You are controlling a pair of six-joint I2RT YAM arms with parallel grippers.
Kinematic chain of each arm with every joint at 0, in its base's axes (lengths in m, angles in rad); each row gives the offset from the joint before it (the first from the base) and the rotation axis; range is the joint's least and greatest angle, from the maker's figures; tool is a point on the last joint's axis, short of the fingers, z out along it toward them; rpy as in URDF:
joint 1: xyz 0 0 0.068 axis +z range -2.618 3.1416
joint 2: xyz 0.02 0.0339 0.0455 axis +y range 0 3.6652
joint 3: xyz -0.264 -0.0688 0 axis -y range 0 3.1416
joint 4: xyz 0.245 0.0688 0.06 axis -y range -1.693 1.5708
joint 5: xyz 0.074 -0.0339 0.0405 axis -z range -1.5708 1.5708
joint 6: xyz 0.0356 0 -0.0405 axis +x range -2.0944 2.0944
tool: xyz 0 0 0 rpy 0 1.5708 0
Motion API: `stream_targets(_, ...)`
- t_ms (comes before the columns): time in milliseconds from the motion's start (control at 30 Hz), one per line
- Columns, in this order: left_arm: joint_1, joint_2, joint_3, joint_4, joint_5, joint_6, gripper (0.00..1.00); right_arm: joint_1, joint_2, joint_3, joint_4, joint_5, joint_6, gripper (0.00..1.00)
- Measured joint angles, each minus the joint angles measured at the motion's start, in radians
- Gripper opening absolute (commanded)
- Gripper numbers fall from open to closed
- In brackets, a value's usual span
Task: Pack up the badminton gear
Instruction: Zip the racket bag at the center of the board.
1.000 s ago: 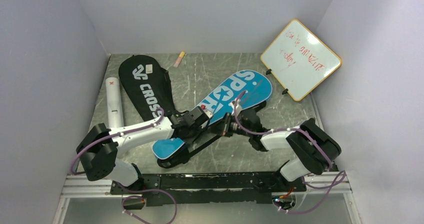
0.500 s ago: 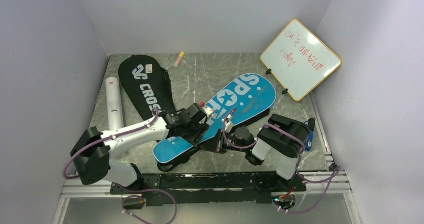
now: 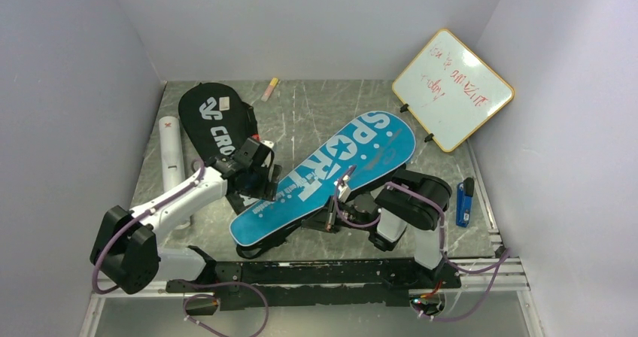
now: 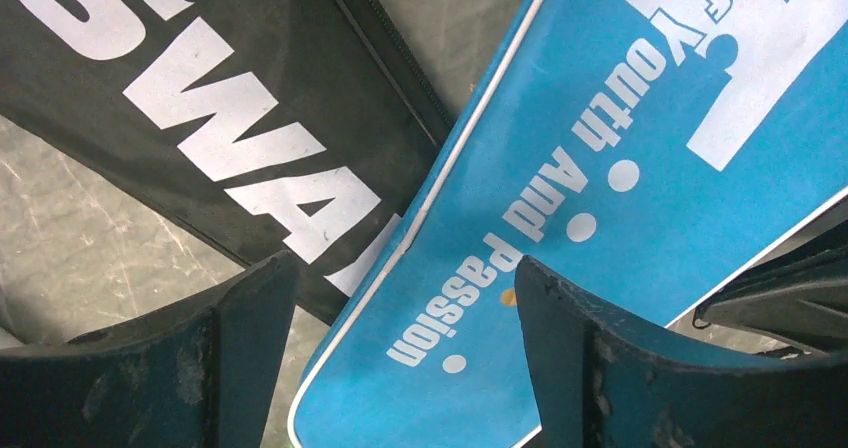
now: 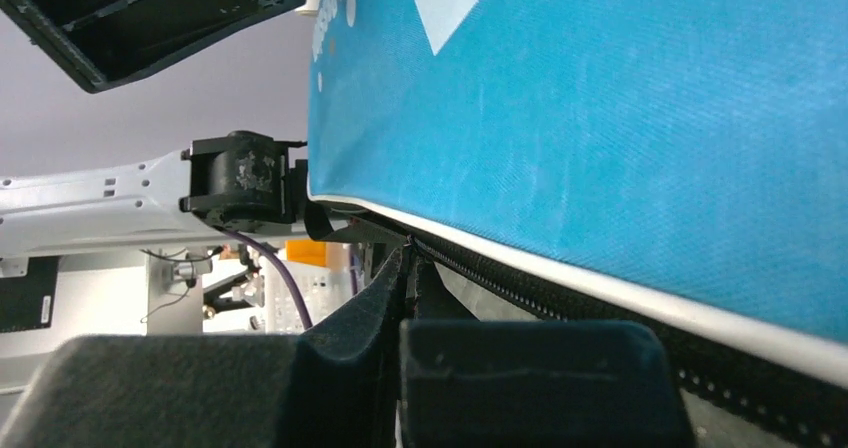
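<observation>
my left hand (image 4: 400, 298): fingers apart, above where both covers overlap
my right hand (image 5: 405, 268): clamped on zip edge of blue SPORT cover (image 3: 342, 160)
blue SPORT cover: diagonal, middle of desk (image 3: 316, 104), near end lapping black cover (image 3: 214, 119)

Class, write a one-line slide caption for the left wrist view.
Open left pincer hovering over the blue cover where it overlaps the black cover on the grey table.

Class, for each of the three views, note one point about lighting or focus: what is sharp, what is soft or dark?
Top external view: even light, sharp throughout, a soft shadow under the blue cover. Left wrist view: print on blue cover and black cover crisp; left fingers dark. Right wrist view: cover's weave sharp; right fingers near, dark, soft-edged.
</observation>
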Motion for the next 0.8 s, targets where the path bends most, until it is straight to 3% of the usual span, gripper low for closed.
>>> stream_targets(100, 0.027, 0.0, -0.005, 0.0, 0.015, -0.005, 0.78, 0.002, -0.007, 0.007, -0.002, -0.002, -0.004, 0.0)
stream_targets(267, 0.056, 0.042, -0.006, 0.033, 0.089, -0.002, 0.46, 0.015, -0.048, 0.037, -0.034, -0.003, -0.023, 0.0)
stream_targets(400, 0.059, 0.103, -0.032, 0.099, 0.183, -0.003, 0.3, 0.045, -0.072, 0.061, -0.078, 0.005, -0.042, 0.0)
stream_targets(800, 0.075, 0.109, -0.087, 0.241, 0.314, -0.049, 0.32, 0.294, -0.074, 0.281, -0.374, 0.165, -0.15, 0.0)
